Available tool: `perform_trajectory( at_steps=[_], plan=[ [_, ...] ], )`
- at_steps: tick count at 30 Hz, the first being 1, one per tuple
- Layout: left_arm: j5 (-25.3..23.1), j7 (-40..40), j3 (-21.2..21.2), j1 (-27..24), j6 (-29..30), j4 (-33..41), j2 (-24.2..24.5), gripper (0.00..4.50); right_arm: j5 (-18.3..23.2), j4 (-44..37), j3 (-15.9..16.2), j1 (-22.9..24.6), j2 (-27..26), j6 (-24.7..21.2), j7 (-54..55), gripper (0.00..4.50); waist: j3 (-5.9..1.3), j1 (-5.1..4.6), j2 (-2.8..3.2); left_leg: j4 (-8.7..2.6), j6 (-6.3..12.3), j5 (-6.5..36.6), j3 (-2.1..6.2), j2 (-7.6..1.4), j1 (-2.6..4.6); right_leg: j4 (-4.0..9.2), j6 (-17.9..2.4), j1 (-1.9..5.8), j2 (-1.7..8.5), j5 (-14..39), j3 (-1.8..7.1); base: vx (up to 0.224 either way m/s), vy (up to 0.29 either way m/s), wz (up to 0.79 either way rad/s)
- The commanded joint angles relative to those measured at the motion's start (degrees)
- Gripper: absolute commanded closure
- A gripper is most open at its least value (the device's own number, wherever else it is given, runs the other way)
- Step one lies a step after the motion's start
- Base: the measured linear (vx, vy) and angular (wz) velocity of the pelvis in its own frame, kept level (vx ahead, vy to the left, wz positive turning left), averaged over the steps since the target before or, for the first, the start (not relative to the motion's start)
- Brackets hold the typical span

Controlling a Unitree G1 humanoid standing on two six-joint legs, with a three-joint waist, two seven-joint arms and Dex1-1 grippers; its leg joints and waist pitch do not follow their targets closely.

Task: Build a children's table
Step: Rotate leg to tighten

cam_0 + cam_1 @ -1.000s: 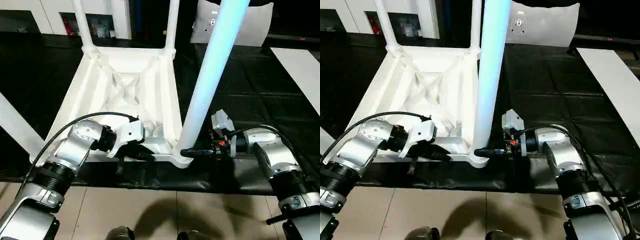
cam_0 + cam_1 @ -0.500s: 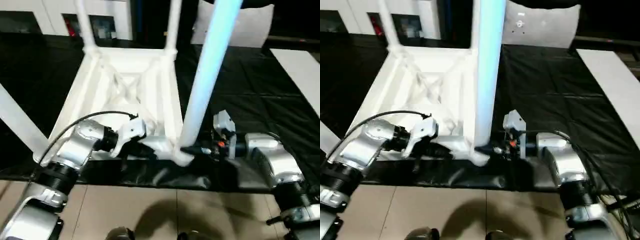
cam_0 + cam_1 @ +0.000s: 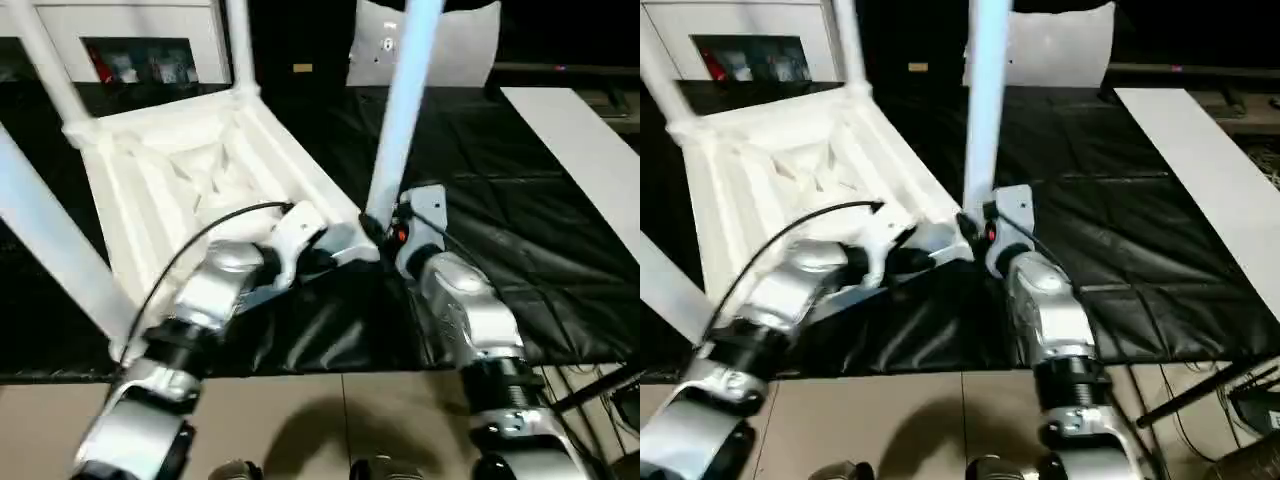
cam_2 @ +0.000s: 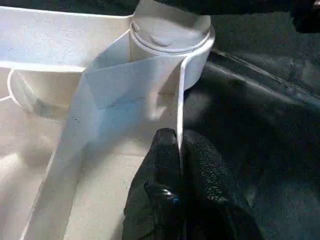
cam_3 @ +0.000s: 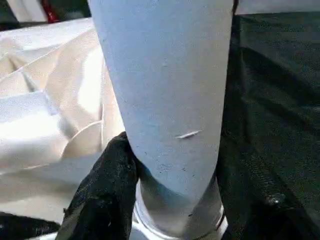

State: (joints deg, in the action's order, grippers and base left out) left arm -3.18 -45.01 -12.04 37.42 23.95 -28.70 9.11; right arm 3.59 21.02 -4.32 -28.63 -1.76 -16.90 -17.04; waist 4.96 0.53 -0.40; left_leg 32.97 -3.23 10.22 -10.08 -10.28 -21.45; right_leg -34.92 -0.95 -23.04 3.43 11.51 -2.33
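The white children's table (image 3: 190,170) lies upside down and askew on the black workbench, ribbed underside up. Legs stand in its corner sockets, the nearest leg (image 3: 402,110) at the near right corner. My left gripper (image 4: 178,145) is shut on the thin rim wall just short of that corner socket (image 4: 170,37). My right gripper (image 5: 175,165) is shut on the base of the nearest leg (image 5: 165,85), one black finger (image 5: 102,192) on each side. Another leg (image 3: 45,240) leans out at the near left.
A long white board (image 3: 585,150) lies on the black sheet (image 3: 500,230) at the right, and a white panel (image 3: 455,45) stands at the back. The bench's front edge (image 3: 330,368) runs just below my forearms, with tiled floor beyond. A black cable loops over my left arm.
The table has turned on the bench: its far end swung left and the near right corner moved away from the front edge. Both grippers kept their hold and moved with it.
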Motion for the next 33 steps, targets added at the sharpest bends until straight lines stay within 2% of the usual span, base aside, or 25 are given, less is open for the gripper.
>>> perform_trajectory(
  at_steps=[1, 2, 3, 5, 6, 7, 8, 10, 11, 12, 13, 15, 17, 19, 20, 21, 24, 25, 26, 28, 29, 30, 33],
  plan=[
    [2.2, 0.0, -1.4, 1.7, -1.7, 2.0, -4.0, 4.50, 3.3, 0.8, 4.9, 1.2, -4.7, -1.1, -3.9, 1.81, -3.56, 0.37, -0.03, -3.58, 3.56, 6.3, 0.75, -2.46, 0.42, 3.96, -13.5, 2.87, 4.34, 1.6, 2.82, 0.000, 0.000, 0.00],
    [2.1, -0.4, -1.4, 1.5, -1.7, 2.1, -3.8, 4.50, 3.6, 0.5, 4.5, 1.3, -4.5, -1.3, -4.2, 1.65, -3.67, 0.46, 0.09, -3.44, 4.49, 4.7, 0.71, -2.44, 0.42, 3.67, -14.3, 3.01, 4.34, -1.4, 2.78, 0.000, 0.000, 0.00],
    [2.2, -1.3, -1.6, 1.1, -1.8, 2.5, -3.1, 4.50, 3.9, -0.1, 4.2, 1.5, -3.4, -1.0, -5.6, 1.50, -3.53, 0.48, 0.10, -3.46, 5.06, 4.8, 0.61, -2.41, 0.43, 3.74, -14.9, 3.06, 4.33, -1.8, 2.72, 0.000, 0.000, 0.00],
    [2.3, -2.4, -1.9, 0.3, -1.5, 3.2, -2.0, 4.50, 3.8, -1.2, 4.1, 1.8, -1.3, -0.4, -7.3, 1.40, -3.44, 0.66, -0.02, -3.47, 5.25, 6.3, 0.59, -2.46, 0.44, 3.95, -14.8, 3.24, 4.43, 0.4, 2.69, 0.000, 0.000, 0.00],
    [2.4, -2.7, -1.9, 0.1, -1.4, 3.5, -1.7, 4.50, 3.6, -1.6, 4.2, 2.0, -0.5, -0.1, -8.0, 1.20, -3.37, 0.73, 0.04, -3.52, 5.23, 6.6, 0.60, -2.53, 0.48, 4.05, -14.8, 3.18, 4.49, 1.3, 2.72, 0.000, 0.000, 0.00],
    [2.3, -3.1, -2.1, -0.3, -1.3, 3.9, -1.1, 4.50, 3.6, -2.2, 4.1, 2.2, 0.7, 0.0, -9.2, 1.20, -3.28, 0.80, 0.24, -3.62, 4.87, 7.3, 0.61, -2.62, 0.58, 4.21, -14.7, 3.04, 4.47, 3.1, 2.70, 0.000, 0.000, 0.00],
    [2.3, -3.1, -2.1, -0.3, -1.3, 3.9, -1.1, 4.50, 3.6, -2.2, 4.1, 2.2, 0.7, 0.0, -9.2, 1.09, -3.23, 0.84, 0.19, -3.68, 4.44, 8.1, 0.63, -2.72, 0.67, 4.32, -14.4, 3.03, 4.41, 4.5, 2.69, 0.000, 0.000, 0.00],
    [2.0, -5.0, -2.4, -1.2, -1.9, 4.3, 1.0, 4.50, 2.8, -2.8, 5.0, 3.0, 5.4, 1.8, -14.3, 1.03, -3.31, 0.85, 0.24, -3.70, 4.02, 8.2, 0.69, -2.74, 0.66, 4.27, -14.3, 3.04, 4.41, 5.1, 2.67, 0.000, 0.000, 0.00],
    [2.0, -7.4, -2.9, -1.8, -2.9, 4.5, 2.7, 4.50, 2.1, -2.7, 5.6, 3.5, 9.1, 3.7, -17.9, 0.82, -3.33, 0.97, 0.07, -3.56, 4.15, 7.6, 0.69, -2.66, 0.46, 4.16, -14.1, 3.37, 4.36, 4.1, 2.65, 0.000, 0.000, 0.00],
    [2.0, -10.4, -3.5, -2.6, -4.0, 4.9, 4.9, 4.50, 2.0, -2.7, 6.1, 4.0, 12.7, 5.9, -22.4, 0.82, -3.36, 1.03, 0.12, -3.49, 4.34, 7.4, 0.65, -2.69, 0.50, 4.15, -14.1, 3.34, 4.42, 3.6, 2.72, 0.000, 0.000, 0.00],
    [2.0, -11.8, -3.8, -3.0, -4.4, 5.1, 5.9, 4.50, 2.4, -2.8, 6.2, 4.3, 14.2, 6.8, -24.8, 0.71, -3.58, 1.05, 0.08, -3.29, 4.97, 6.6, 0.58, -2.73, 0.46, 3.85, -14.5, 3.47, 4.42, 1.5, 2.73, 0.000, 0.000, 0.00],
    [2.0, -13.2, -4.1, -3.4, -5.2, 5.3, 7.0, 4.50, 3.3, -3.3, 6.4, 4.7, 15.6, 7.2, -28.1, 0.71, -3.68, 1.15, 0.04, -3.14, 6.43, 5.4, 0.46, -2.73, 0.39, 3.51, -15.8, 3.40, 4.37, -1.8, 2.73, 0.000, 0.000, 0.00],
    [1.8, -17.1, -4.7, -4.1, -7.5, 5.3, 10.1, 4.50, 5.4, -3.6, 6.4, 5.2, 19.1, 6.9, -35.8, 0.71, -3.62, 1.29, 0.07, -3.13, 7.01, 6.2, 0.46, -2.78, 0.53, 3.60, -16.1, 3.35, 4.39, -1.0, 2.64, 0.000, 0.000, 0.00],
    [2.2, -20.6, -5.3, -4.7, -9.5, 5.5, 12.1, 4.50, 6.5, -3.0, 6.5, 5.1, 20.9, 6.8, -39.5, 0.71, -3.60, 1.37, -0.17, -3.19, 6.98, 7.2, 0.49, -2.86, 0.59, 3.79, -16.1, 3.36, 4.52, 1.5, 2.64, 0.000, 0.000, 0.00],
    [2.4, -22.6, -5.7, -5.0, -10.5, 5.7, 13.2, 4.50, 7.3, -2.9, 6.7, 4.9, 21.7, 6.9, -41.6, 0.71, -3.56, 1.45, -0.01, -3.23, 6.56, 7.7, 0.47, -2.93, 0.75, 3.91, -16.0, 3.19, 4.49, 3.2, 2.61, 0.000, 0.000, 0.00],
    [3.0, -24.9, -6.3, -5.3, -11.7, 6.1, 14.4, 4.50, 8.4, -2.5, 7.3, 4.6, 22.8, 7.2, -44.3, 0.71, -3.64, 1.46, -0.30, -3.26, 6.29, 7.7, 0.44, -3.00, 0.80, 3.87, -15.9, 3.18, 4.44, 3.9, 2.62, 0.000, 0.000, 0.00],
    [3.6, -29.8, -7.8, -5.8, -14.9, 6.6, 16.8, 4.50, 9.8, -1.5, 8.5, 3.8, 24.8, 8.6, -50.3, 0.71, -3.78, 1.66, -0.11, -3.19, 6.39, 7.2, 0.48, -3.11, 0.78, 3.59, -16.2, 3.14, 4.44, 3.0, 2.52, 0.000, 0.000, 0.00],
    [3.4, -30.8, -8.2, -5.9, -15.6, 6.7, 17.3, 4.50, 9.6, -1.1, 8.8, 3.6, 25.0, 9.3, -51.3, 0.86, -3.96, 1.67, -0.35, -3.07, 6.54, 6.9, 0.36, -3.10, 0.83, 3.49, -16.3, 3.18, 4.40, 2.3, 2.51, 0.000, 0.000, 0.00],
    [3.6, -32.1, -8.5, -6.0, -15.7, 7.1, 17.9, 4.50, 9.7, -0.9, 9.1, 3.4, 25.3, 9.7, -52.8, 0.97, -3.96, 1.89, -0.16, -3.02, 6.82, 5.9, 0.32, -3.14, 0.84, 3.21, -16.8, 3.09, 4.40, 1.1, 2.48, 0.000, 0.000, 0.00],
    [4.2, -34.0, -8.9, -6.2, -16.1, 7.8, 18.7, 4.50, 10.1, -0.8, 9.7, 3.1, 26.0, 9.5, -55.5, 1.05, -4.00, 2.17, -0.16, -2.93, 7.06, 5.4, 0.26, -3.17, 0.79, 3.08, -17.2, 3.11, 4.43, 0.4, 2.43, 0.000, 0.000, 0.00],
    [4.4, -34.6, -9.1, -6.3, -16.3, 8.0, 18.9, 4.50, 10.3, -0.9, 10.1, 3.0, 26.3, 9.3, -56.9, 1.17, -4.17, 2.26, -0.50, -2.87, 7.15, 5.2, 0.20, -3.21, 0.82, 2.99, -17.2, 3.19, 4.43, 0.2, 2.43, 0.000, 0.000, 0.00],
    [4.5, -35.2, -9.2, -6.3, -16.5, 8.2, 19.0, 4.50, 10.6, -0.9, 10.4, 3.0, 26.7, 9.2, -58.3, 1.30, -4.15, 2.74, -0.33, -2.78, 7.38, 4.7, 0.16, -3.26, 0.84, 2.86, -17.3, 3.06, 4.44, -0.1, 2.41, 0.000, 0.000, 0.00],
    [4.4, -36.9, -10.0, -6.2, -17.7, 8.2, 19.7, 4.50, 10.8, -0.7, 11.9, 2.6, 27.8, 9.2, -61.6, 1.47, -4.28, 3.18, -0.40, -2.70, 7.24, 4.6, 0.18, -3.31, 0.86, 2.76, -17.2, 3.04, 4.44, 0.5, 2.33, 0.000, 0.000, 0.00]
  ],
)
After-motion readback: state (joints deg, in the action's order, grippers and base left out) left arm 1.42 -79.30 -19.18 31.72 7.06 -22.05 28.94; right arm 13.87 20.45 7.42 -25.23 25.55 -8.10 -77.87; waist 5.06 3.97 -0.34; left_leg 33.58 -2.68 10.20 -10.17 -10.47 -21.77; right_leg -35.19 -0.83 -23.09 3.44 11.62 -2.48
